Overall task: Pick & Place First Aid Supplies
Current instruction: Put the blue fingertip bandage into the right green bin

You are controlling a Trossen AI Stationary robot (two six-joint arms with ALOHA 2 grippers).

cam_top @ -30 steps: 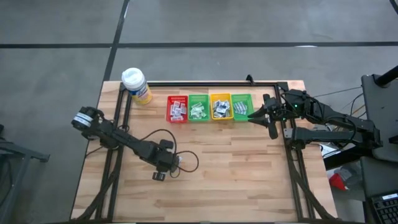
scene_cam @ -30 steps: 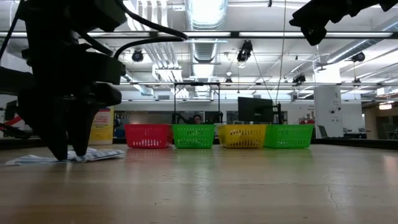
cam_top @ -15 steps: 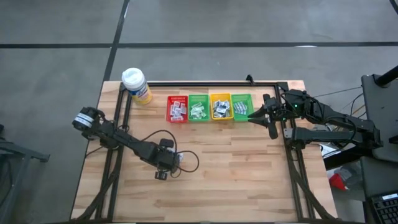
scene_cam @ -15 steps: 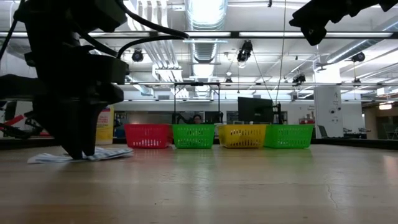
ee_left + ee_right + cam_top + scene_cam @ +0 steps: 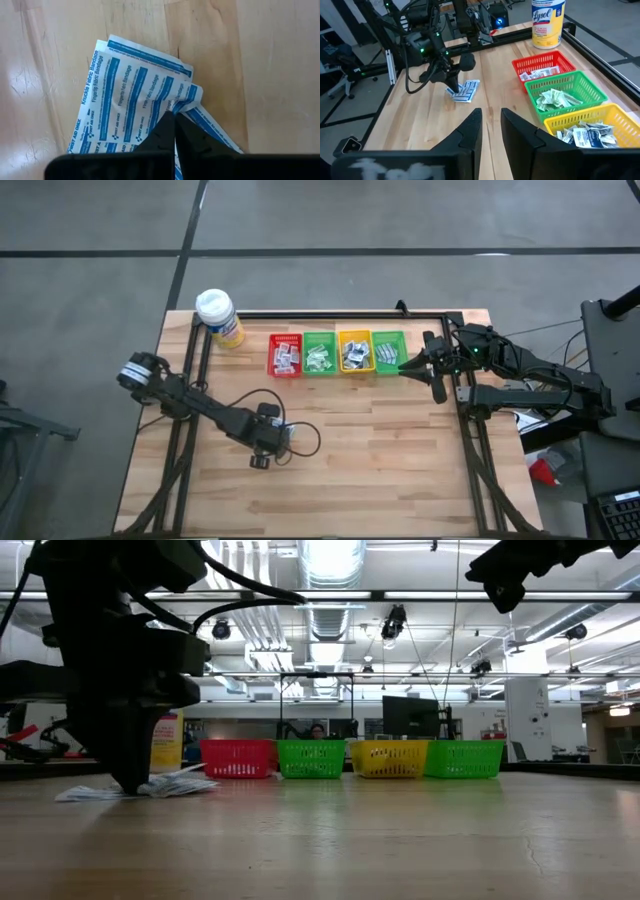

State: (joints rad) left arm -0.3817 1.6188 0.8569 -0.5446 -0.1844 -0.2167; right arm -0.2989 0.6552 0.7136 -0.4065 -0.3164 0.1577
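A blue-printed bandage packet [image 5: 131,102] lay on the counter [image 5: 400,460] toward its left-front part, pinched by the closed jaws of the left gripper [image 5: 282,442]. The right gripper [image 5: 405,367] was held above the bins' right end, jaws narrowly parted, holding nothing.

Both arms are dark, near-black, built of jointed tubular links. The left arm [image 5: 195,406] ends at its base in a pale grey, ribbed round cap, and a thin black cable loops loosely from its wrist. The left claw [image 5: 174,131] shows two matte black fingers tapering to narrow tips. The right arm [image 5: 520,370] carries small green lights near its wrist — its claw [image 5: 491,131] has two angular black fingers tapering to narrow tips.
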